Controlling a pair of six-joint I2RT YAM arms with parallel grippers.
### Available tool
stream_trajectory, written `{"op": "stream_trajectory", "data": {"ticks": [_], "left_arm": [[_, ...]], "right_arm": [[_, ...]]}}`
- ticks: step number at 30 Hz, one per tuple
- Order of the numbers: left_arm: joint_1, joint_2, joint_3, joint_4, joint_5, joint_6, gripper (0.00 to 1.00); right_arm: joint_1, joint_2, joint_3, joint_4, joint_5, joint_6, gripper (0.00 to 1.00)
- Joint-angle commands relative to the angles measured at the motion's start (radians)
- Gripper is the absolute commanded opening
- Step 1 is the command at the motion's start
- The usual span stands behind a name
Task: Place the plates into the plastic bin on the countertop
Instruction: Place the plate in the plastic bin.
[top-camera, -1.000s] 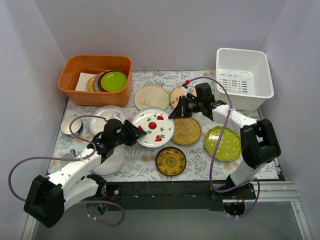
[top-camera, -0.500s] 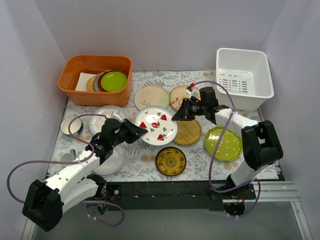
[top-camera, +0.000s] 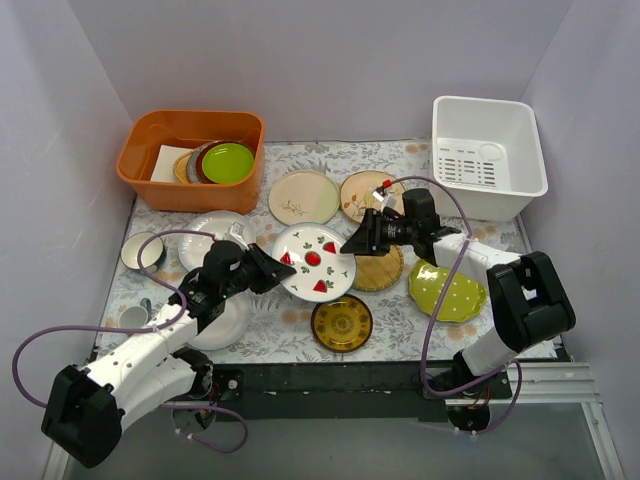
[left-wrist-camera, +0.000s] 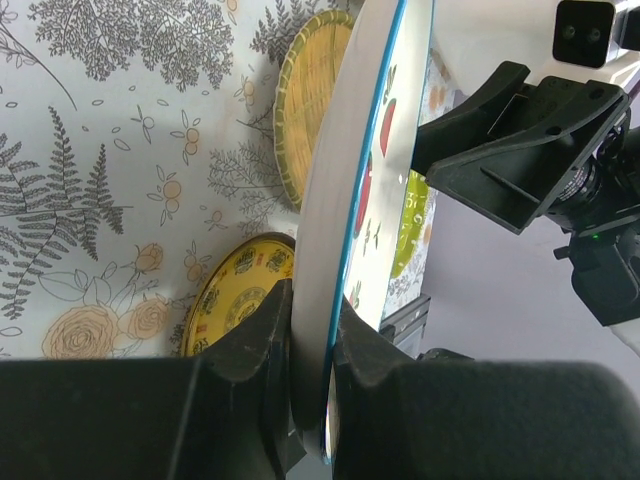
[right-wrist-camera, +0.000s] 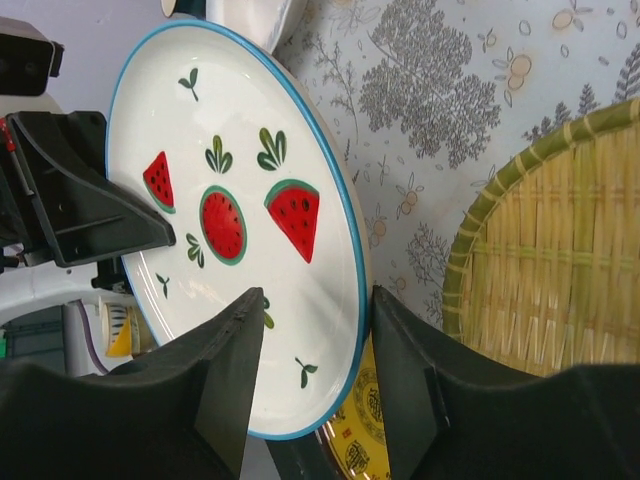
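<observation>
A white plate with red wedges (top-camera: 313, 262) is held tilted above the countertop (top-camera: 400, 330). My left gripper (top-camera: 268, 270) is shut on its left rim; in the left wrist view the plate (left-wrist-camera: 350, 200) stands edge-on, pinched between the jaws of the left gripper (left-wrist-camera: 312, 360). My right gripper (top-camera: 358, 243) is open, its fingers astride the plate's right rim (right-wrist-camera: 340, 260), one over the face and one behind. The white plastic bin (top-camera: 488, 155) stands at the back right, with no plates showing in it.
Lying on the countertop are a woven yellow plate (top-camera: 375, 268), an amber plate (top-camera: 341, 323), a dotted lime plate (top-camera: 447, 290), a sprig plate (top-camera: 303, 197), a bird plate (top-camera: 365, 193) and white plates (top-camera: 215, 228). An orange tub (top-camera: 190, 155) stands back left, with a small bowl (top-camera: 143, 250) nearer.
The left gripper has shut on the wedge plate's rim and carried it slightly right. The right gripper has opened and come down round the plate's right rim.
</observation>
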Motion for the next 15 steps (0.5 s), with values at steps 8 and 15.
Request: {"op": "stream_trajectory", "data": {"ticks": [8,15], "left_arm": [[-0.003,-0.1,0.055,-0.023,-0.046,-0.004,0.0],[-0.005,-0.133,0.063,-0.042,-0.041,-0.013,0.0]], "right_arm": [[0.024,-0.076,-0.064,-0.023,-0.025,-0.058,0.55],[0.024,-0.066,-0.09,-0.016,-0.014,-0.053,0.55]]}}
